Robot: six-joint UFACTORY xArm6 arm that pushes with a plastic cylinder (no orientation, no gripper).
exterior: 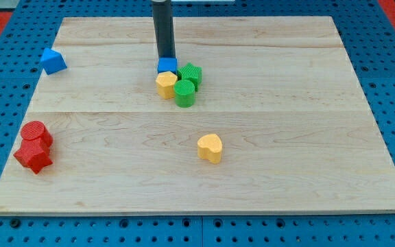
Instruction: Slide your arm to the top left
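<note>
Camera view, left to right: red blocks [34,145] near left, blue block [53,60] far left, then the rod's tip [165,57] touching a blue cube [167,66] in the centre cluster on the tabletop [286,137]. No claw exists. Rod stands upright; the slide looks unstarted, needing a far-left sweep.

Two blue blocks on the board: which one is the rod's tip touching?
The blue cube in the central cluster, directly in front of my tip. The other blue block sits alone near the view's top left.
</note>
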